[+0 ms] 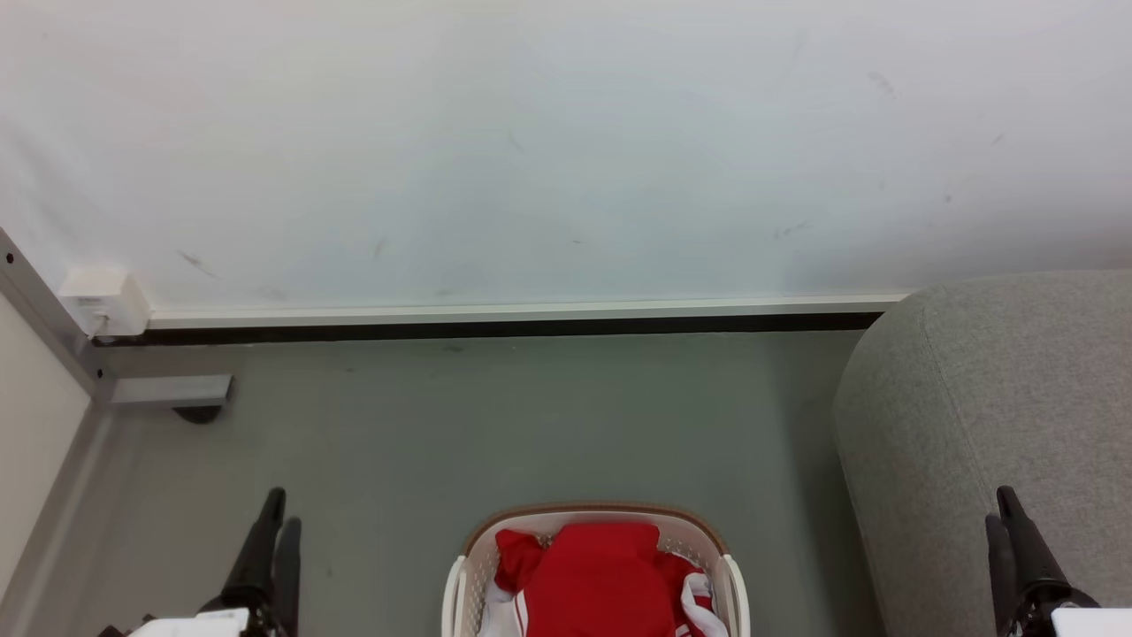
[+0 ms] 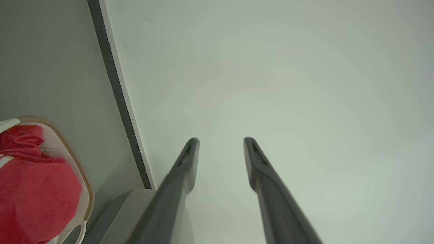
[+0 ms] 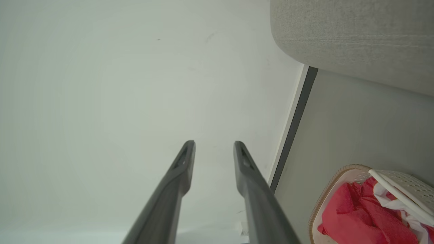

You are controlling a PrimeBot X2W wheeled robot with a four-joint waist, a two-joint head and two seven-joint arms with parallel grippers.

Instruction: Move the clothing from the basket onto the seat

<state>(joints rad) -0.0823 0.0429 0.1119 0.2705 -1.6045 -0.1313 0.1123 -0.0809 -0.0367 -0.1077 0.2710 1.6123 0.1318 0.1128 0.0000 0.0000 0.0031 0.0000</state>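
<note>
Red clothing (image 1: 594, 575) with white trim lies heaped inside the basket (image 1: 591, 513), coming up about level with its brown rim. The basket stands on the grey floor (image 1: 495, 425) at the bottom middle of the head view, its near half cut off by the picture's edge. The grey fabric seat (image 1: 999, 398) rises just to the basket's right, with a narrow strip of floor between the basket's white handle and the seat's rounded side. The seat's far corner curves round to the dark skirting strip (image 1: 513, 324), though I cannot tell whether it touches the wall (image 1: 566, 133). Beyond the basket, open floor runs straight to that strip. To the left it runs to a grey metal frame (image 1: 53, 341), with a short foot jutting onto the floor and a small white box (image 1: 104, 301) at its corner. The left fingers (image 1: 281, 526) stand at the lower left over bare floor, well apart from the basket. The right fingers (image 1: 1004, 531) stand at the lower right in front of the seat's side. In both wrist views the pair is released, parted with nothing between, and aimed at the plain wall, with the basket off to one side.
</note>
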